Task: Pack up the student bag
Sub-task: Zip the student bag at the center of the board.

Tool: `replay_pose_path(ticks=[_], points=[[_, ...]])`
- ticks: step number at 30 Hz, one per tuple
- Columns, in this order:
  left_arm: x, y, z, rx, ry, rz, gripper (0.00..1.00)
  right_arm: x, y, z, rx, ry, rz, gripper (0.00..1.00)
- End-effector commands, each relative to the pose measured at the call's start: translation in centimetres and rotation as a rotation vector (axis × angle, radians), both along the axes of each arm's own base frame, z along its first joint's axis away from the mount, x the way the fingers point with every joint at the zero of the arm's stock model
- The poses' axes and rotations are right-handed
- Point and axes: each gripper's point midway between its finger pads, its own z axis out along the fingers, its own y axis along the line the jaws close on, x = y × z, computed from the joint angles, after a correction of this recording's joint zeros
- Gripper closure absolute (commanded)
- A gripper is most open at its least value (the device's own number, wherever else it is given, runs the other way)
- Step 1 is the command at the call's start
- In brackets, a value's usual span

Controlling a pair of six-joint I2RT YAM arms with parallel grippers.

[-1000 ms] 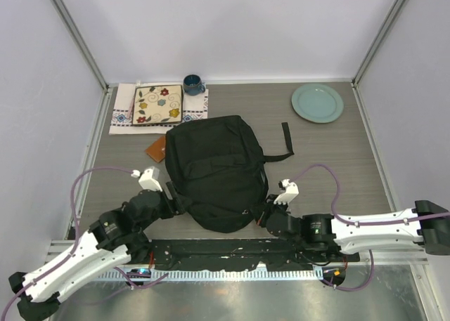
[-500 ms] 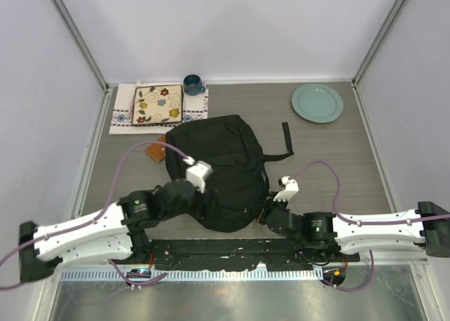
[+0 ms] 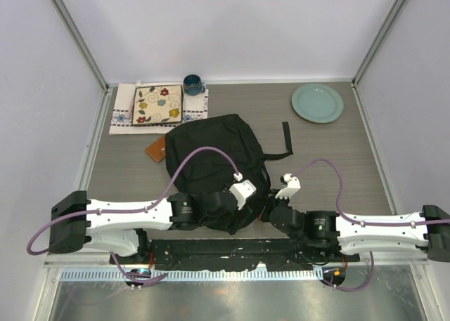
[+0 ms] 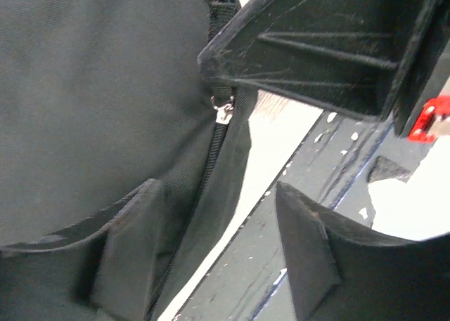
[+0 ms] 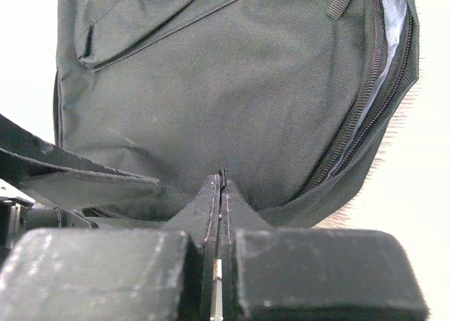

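Your left arm has swung across since a second ago. It was at the near left flank of the bag (image 3: 211, 156) then, and now the left pincer (image 4: 216, 191) is at the bag's near right end, close beside the right pincer (image 5: 219, 180). The right arm and the bag have barely shifted.

Your left pincer stands wide open and holds nothing. One of its fingers (image 4: 130, 244) lies over the black fabric and the other is off the bag's edge. The zipper pull (image 4: 223, 114) sits just ahead of the gap between them.

Your right pincer is closed tight, fingers pressed together, with the tips against the bag's near end by the zipper line. You cannot tell from these views whether any fabric or the pull is caught between them.

The bag lies flat in the middle of the table (image 3: 330, 159), directly ahead of both pincers. Its rounded end is toward them, and a strap (image 3: 287, 142) trails out ahead and to the right of the right pincer.

Ahead and to the left of the left pincer, a brown case (image 3: 156, 150) touches the bag's side. Further ahead on that side are a flowered tray (image 3: 157, 105) on a cloth (image 3: 121, 116) and a blue mug (image 3: 193, 84). A pale green plate (image 3: 318, 102) lies far ahead and right of the right pincer.
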Motion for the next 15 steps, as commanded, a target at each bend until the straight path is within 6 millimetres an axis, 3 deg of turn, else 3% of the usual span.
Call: replay_pose_path(ticks=[1,3,5,6,7,8,15], points=[[0.1,-2.8,0.9,-0.098,-0.026,-0.019,0.41,0.9,0.0,2.0,0.046,-0.039,-0.039,0.99],[-0.1,-2.8,0.4,-0.091,-0.025,-0.019,0.63,1.0,0.0,2.0,0.044,-0.038,-0.045,0.99],[-0.2,-2.7,0.0,-0.089,-0.022,-0.005,0.76,1.1,-0.2,1.9,0.047,-0.037,-0.049,0.99],[-0.2,-2.3,-0.6,-0.076,-0.018,-0.002,0.90,1.4,-0.4,1.9,0.047,-0.037,-0.061,0.99],[-0.3,-2.2,-0.8,-0.076,-0.014,0.003,0.96,1.5,-0.5,1.7,0.042,-0.035,-0.065,0.99],[-0.4,-2.0,-1.0,-0.079,-0.004,0.014,1.00,1.6,-0.7,1.8,0.046,-0.035,-0.068,0.99],[-1.4,0.9,-3.5,-0.092,0.061,0.079,1.00,3.8,-3.3,0.9,0.023,-0.019,-0.166,0.99]])
